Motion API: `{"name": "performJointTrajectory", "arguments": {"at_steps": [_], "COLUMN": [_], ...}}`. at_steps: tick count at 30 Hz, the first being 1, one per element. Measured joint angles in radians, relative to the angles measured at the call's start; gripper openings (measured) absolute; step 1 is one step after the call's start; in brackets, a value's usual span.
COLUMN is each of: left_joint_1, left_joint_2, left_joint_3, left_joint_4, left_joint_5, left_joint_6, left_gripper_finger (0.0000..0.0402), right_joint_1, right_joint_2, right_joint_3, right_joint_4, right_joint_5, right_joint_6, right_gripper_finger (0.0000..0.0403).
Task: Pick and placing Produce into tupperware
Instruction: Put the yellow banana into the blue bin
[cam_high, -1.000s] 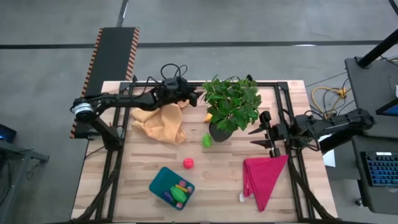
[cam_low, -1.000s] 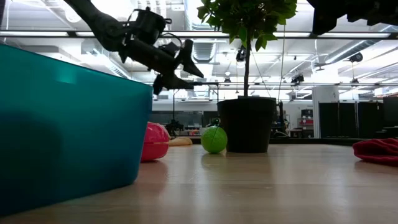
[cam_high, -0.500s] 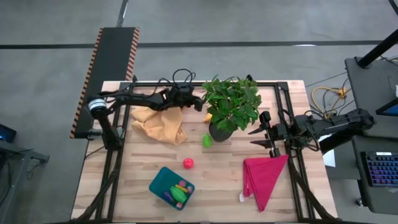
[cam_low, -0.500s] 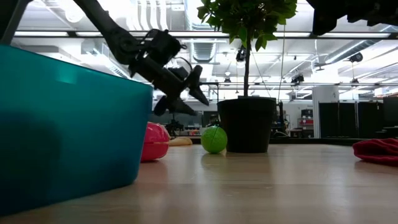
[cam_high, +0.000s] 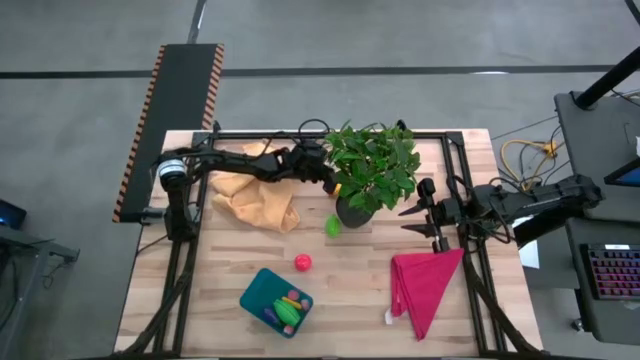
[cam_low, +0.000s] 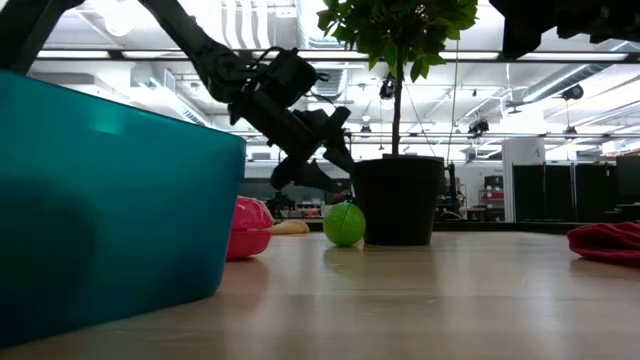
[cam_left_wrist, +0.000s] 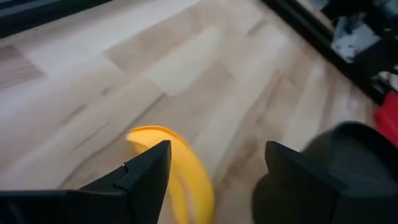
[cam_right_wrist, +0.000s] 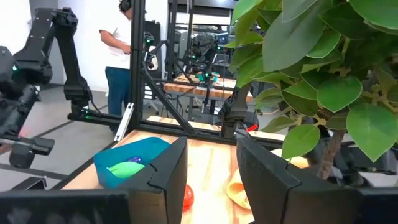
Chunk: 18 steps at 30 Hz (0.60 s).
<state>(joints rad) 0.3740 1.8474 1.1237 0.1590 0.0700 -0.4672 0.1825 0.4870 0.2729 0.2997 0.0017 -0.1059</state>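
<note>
My left gripper (cam_high: 327, 180) (cam_left_wrist: 217, 158) is open beside the potted plant, above the table. The yellow banana (cam_left_wrist: 180, 171) lies on the wood below it, between the two fingers in the left wrist view, untouched. In the low view that gripper (cam_low: 328, 165) hangs above the green ball (cam_low: 344, 224) and the banana (cam_low: 291, 228). The teal tub (cam_high: 254, 289) stands near the table's near edge with several produce pieces (cam_high: 289, 306) inside. A green ball (cam_high: 333, 226) and a red piece (cam_high: 302, 263) rest on the table. My right gripper (cam_high: 428, 212) (cam_right_wrist: 211, 165) waits open, right of the plant.
The leafy potted plant (cam_high: 372, 165) in its black pot (cam_low: 397, 198) stands right next to my left gripper. An orange-yellow cloth (cam_high: 262, 202) lies under the left arm and a magenta cloth (cam_high: 424, 285) at near right. A person (cam_right_wrist: 121, 46) stands beyond the table.
My left gripper has moved toward the table's right edge, from over the orange-yellow cloth to the plant pot, and has come lower and tipped downward. Its fingers have stayed open. The produce and the tub have not moved.
</note>
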Motion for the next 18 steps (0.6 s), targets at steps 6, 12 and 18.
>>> {"name": "performJointTrajectory", "arguments": {"at_steps": [6,12,18], "left_joint_1": [0.001,-0.003,-0.017], "left_joint_2": [0.020,0.062,0.094], "left_joint_3": [0.007,0.007,0.007], "left_joint_4": [-0.019,-0.011,-0.011], "left_joint_5": [-0.025,-0.038,-0.035], "left_joint_6": [-0.060,-0.107,-0.130], "left_gripper_finger": [0.0246,0.0246,0.0246], "right_joint_1": [0.000,0.000,0.000], "right_joint_2": [0.000,0.000,0.000], "right_joint_3": [0.000,0.000,0.000], "right_joint_4": [-0.005,-0.008,-0.008], "right_joint_5": [0.000,0.000,0.000], "right_joint_6": [0.000,-0.001,-0.001], "right_gripper_finger": [0.0138,0.0141,0.0137]}}
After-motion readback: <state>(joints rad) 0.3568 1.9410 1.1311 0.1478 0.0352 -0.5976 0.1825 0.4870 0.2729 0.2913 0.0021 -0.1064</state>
